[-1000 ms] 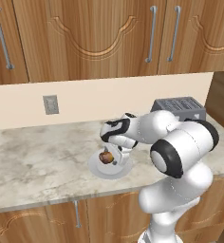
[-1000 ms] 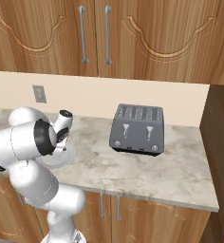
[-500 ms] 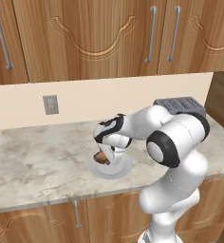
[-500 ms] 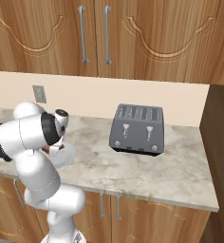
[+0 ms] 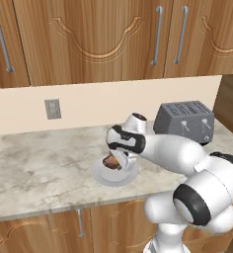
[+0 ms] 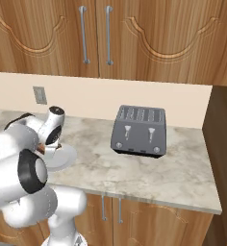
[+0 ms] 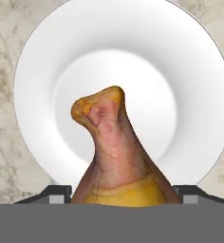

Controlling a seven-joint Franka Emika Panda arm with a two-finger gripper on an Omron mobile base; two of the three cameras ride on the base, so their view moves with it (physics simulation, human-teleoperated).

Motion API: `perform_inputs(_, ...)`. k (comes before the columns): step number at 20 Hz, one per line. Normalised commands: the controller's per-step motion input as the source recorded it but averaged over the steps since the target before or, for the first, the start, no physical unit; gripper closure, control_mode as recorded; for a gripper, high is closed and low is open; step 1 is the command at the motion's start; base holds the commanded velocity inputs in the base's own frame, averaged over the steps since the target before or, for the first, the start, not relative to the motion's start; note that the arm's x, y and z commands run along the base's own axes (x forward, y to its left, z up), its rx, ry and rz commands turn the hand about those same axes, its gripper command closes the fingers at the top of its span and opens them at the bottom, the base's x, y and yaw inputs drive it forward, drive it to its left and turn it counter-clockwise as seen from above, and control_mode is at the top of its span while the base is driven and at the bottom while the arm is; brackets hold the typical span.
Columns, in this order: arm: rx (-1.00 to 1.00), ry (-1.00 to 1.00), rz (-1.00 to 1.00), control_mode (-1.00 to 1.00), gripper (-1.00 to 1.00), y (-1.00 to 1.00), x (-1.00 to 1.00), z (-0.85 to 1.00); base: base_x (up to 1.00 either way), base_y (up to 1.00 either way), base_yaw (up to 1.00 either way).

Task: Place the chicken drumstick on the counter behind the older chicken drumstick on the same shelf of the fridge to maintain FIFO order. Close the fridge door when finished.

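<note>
A: While the gripper (image 5: 113,163) hangs over the plate (image 5: 131,175), which step is in hand?

B: The pick-up. In the hand view the drumstick (image 7: 116,156) sits between the two fingertips (image 7: 57,195), its thick end nearest the hand and its narrow bone end pointing away over the plate's centre. One tip shows on each side of the meat, tight against it, so I judge the jaws clamped on the drumstick.

A: Is the drumstick lifted?

B: Cannot tell for certain. In the left base view it appears just under the hand, directly above the plate, which lies on the counter (image 5: 39,168) below the gripper. Whether it touches the plate is not resolvable.

A: What else is near the gripper?

B: A toaster (image 6: 138,130) stands on the counter well off to the gripper's side, near the wall. A wall outlet (image 5: 52,108) is on the backsplash beyond the hand. Upper cabinets (image 6: 101,33) are overhead.

A: Next move?

B: By my reading, raise the hand straight up until the drumstick is well above the plate rim. Then the base must travel to the fridge, since the fridge is outside these views. Keep the grip firm during travel: the drumstick is tapered and may slip toward its narrow end.

A: Remaining steps?

B: Most of the task. Placement behind the older drumstick on the shelf, then closing the door, are not yet done.
</note>
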Motion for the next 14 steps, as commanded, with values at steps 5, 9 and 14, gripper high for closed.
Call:
perform_inputs(5, 0.0, -0.02, -0.02, -1.0, 1.0, -0.32, -0.61, 1.0, 0.0, 0.0, 0.0)
perform_inputs(9, 0.0, -0.04, -0.05, -1.0, 1.0, -0.44, -0.77, 1.0, 0.0, 0.0, 0.0)
perform_inputs(14, 0.0, -0.13, -0.07, -1.0, 1.0, -0.46, -0.76, 0.95, 0.0, 0.0, 0.0)
